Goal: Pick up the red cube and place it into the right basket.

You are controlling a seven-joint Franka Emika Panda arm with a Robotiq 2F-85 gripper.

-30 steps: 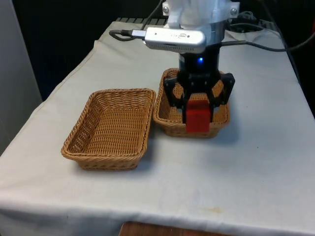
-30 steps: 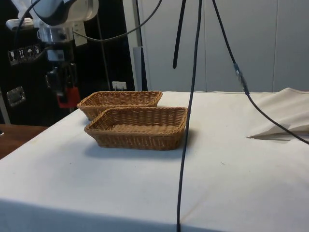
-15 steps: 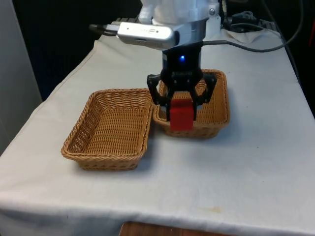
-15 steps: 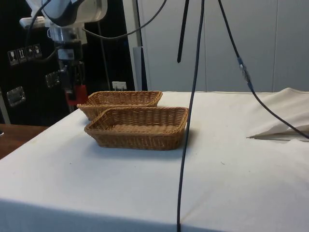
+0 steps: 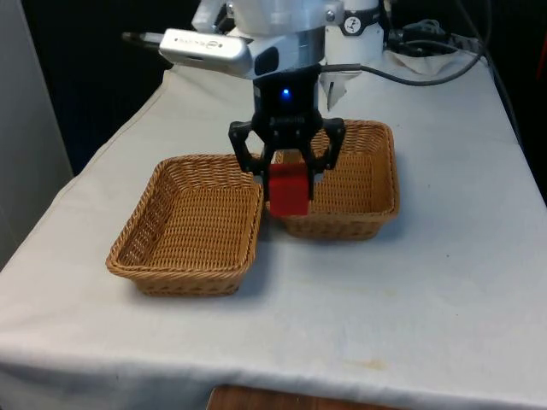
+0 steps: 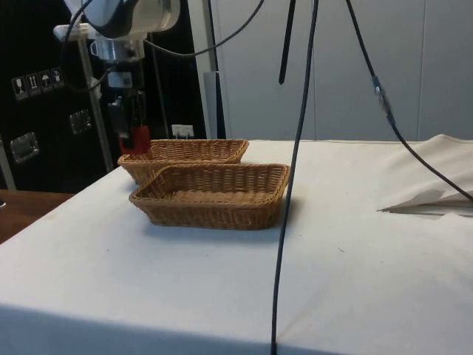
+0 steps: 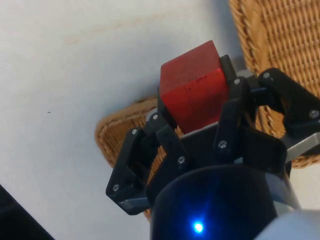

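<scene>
Gripping upright red cube (image 5: pixel 288 190), fingers (image 5: pixel 256 167) closed

— How is the scene lit?
— Evenly and brightly from overhead; the white cloth (image 5: pixel 410 282) shows no glare, and the baskets (image 5: pixel 192 224) cast soft, short shadows toward the camera.

— And the focus?
— The wrist view is slightly soft at the cloth; the black curtains (image 5: pixel 94 60) remain dark and featureless.
</scene>
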